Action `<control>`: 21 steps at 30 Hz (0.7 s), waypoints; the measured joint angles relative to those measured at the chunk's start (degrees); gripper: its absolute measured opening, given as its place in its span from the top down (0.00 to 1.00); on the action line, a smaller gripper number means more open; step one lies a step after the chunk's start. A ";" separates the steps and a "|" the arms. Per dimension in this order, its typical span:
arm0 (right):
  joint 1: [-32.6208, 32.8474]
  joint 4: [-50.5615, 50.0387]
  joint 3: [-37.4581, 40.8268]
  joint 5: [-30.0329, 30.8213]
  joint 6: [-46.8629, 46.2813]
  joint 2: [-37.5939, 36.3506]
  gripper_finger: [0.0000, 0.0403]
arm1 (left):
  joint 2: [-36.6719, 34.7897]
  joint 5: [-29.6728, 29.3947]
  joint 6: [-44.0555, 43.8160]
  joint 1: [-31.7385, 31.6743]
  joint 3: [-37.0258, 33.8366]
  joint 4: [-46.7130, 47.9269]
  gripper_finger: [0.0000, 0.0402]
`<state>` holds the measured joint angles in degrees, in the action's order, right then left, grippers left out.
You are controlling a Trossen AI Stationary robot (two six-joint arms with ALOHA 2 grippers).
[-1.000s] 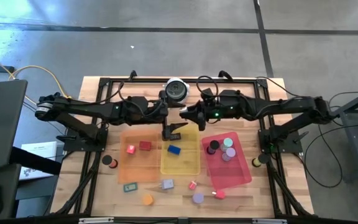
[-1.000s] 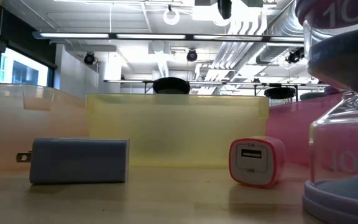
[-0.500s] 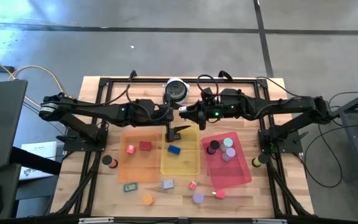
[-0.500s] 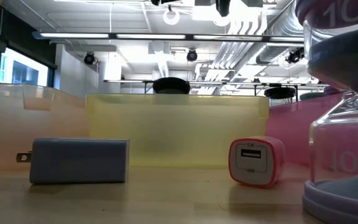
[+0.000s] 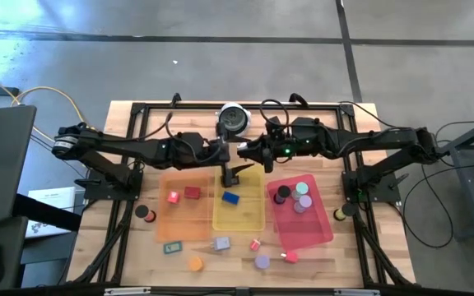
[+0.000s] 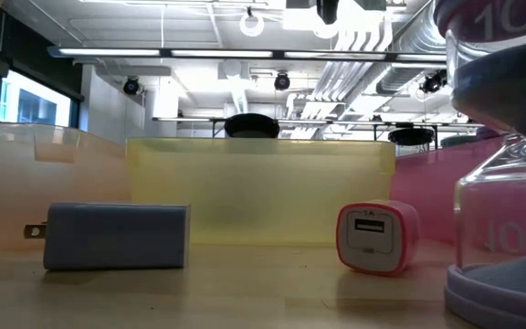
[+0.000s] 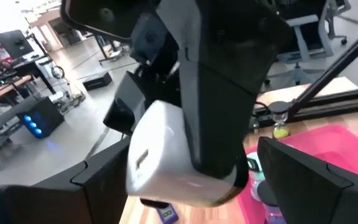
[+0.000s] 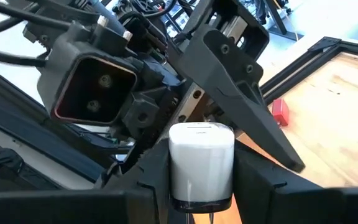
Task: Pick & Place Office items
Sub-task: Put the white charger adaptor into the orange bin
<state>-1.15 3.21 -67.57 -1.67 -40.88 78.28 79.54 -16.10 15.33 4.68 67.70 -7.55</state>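
While the left gripper (image 5: 230, 172) gapes, the right gripper (image 8: 199, 186) clamps a white charger (image 8: 201, 163) upright.

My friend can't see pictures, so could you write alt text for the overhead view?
Two dark robot arms meet over the far edge of a wooden table. Below them lie orange, yellow and pink trays holding small pieces, with more pieces loose on the wood nearby.

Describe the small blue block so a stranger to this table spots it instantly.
On the wooden table, three flat translucent trays sit side by side. Look in the middle one, the yellow tray. The small blue block lies alone there, while the orange tray holds red pieces and the red tray sand timers.
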 joint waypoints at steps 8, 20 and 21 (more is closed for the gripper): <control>0.00 -0.01 0.00 -0.37 -0.15 0.00 0.71 | 0.00 -2.93 4.22 0.53 0.00 -2.39 0.20; 0.00 -0.02 0.00 -0.33 -0.15 -0.02 0.71 | -0.02 -3.76 4.72 0.49 0.00 -2.28 0.21; 0.00 -0.01 0.00 -0.33 -0.15 -0.02 0.71 | 0.00 -3.82 5.33 0.49 0.00 -2.14 0.22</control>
<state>-1.15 3.20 -67.57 -2.00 -41.04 78.26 79.54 -19.92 20.66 5.17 67.70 -9.69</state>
